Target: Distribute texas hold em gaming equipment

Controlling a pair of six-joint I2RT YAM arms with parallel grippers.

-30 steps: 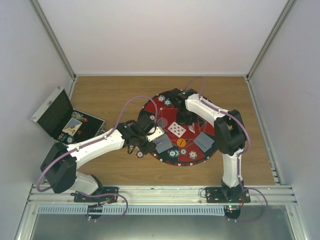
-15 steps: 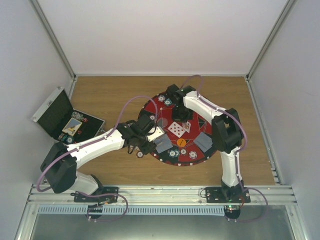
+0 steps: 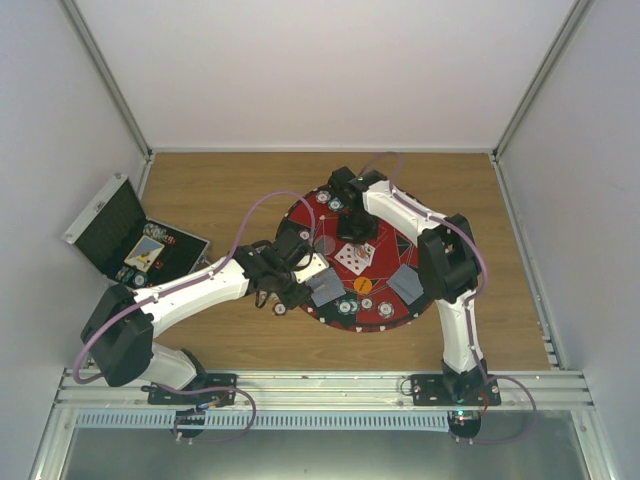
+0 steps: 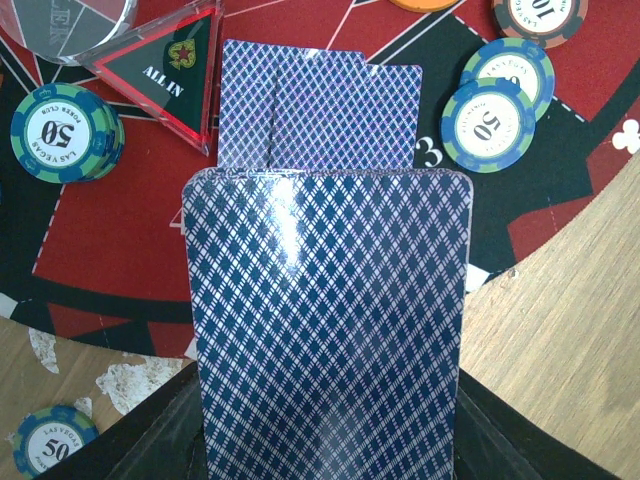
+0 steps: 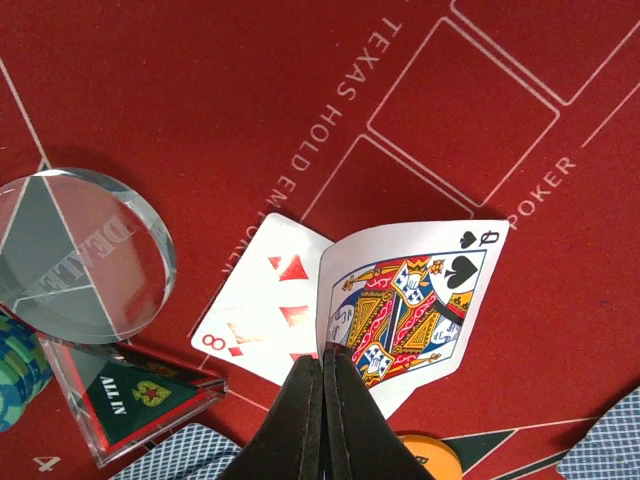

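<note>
Right jaws shut, seemingly pinching the queen of spades [image 5: 405, 300] by its edge; left jaws grip a card stack [image 4: 330, 340].

Open red mat [image 5: 200, 90] ahead of right gripper [image 5: 322, 358], dealer puck [image 5: 75, 255] and All In triangle [image 5: 130, 395] close at its left, chip stacks [image 4: 62, 132] flanking left gripper [image 4: 330, 450]

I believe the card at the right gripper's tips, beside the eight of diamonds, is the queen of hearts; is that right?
No: the right wrist view shows a white queen of spades at the right gripper, beside the eight of diamonds.
</note>
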